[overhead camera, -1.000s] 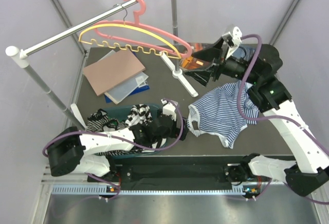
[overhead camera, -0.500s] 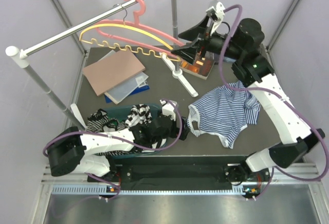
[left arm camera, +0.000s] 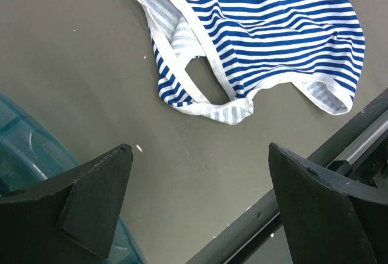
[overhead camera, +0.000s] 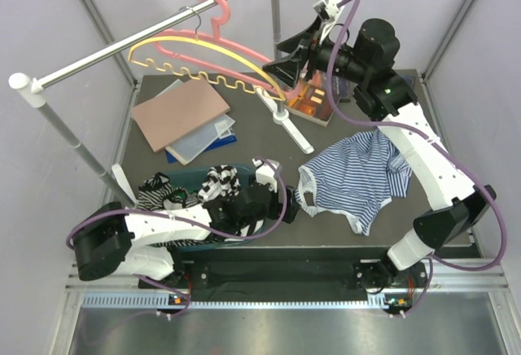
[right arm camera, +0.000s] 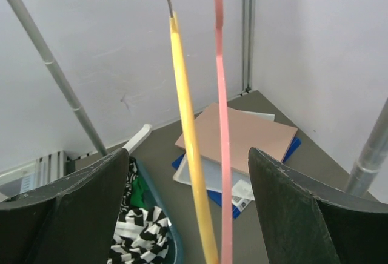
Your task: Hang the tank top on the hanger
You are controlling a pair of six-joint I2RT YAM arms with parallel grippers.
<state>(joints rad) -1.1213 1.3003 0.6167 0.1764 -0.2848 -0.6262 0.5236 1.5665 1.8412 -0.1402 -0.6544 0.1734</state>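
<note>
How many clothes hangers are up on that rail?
2. The pink hanger and the yellow hanger hang side by side on the metal rail at the back. None seems hidden.

Hanger (overhead camera: 244, 49) end seemingly hidden behind right gripper (overhead camera: 282, 67); tank top (left arm camera: 267, 40) cropped, left wrist view.

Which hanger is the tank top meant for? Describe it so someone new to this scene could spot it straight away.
Find the metal rail that crosses above the back of the table. Two hangers hang from it side by side, and the one meant is the pink hanger. Its arms are smooth and curved, while the yellow hanger next to it has a wavy lower bar.
</note>
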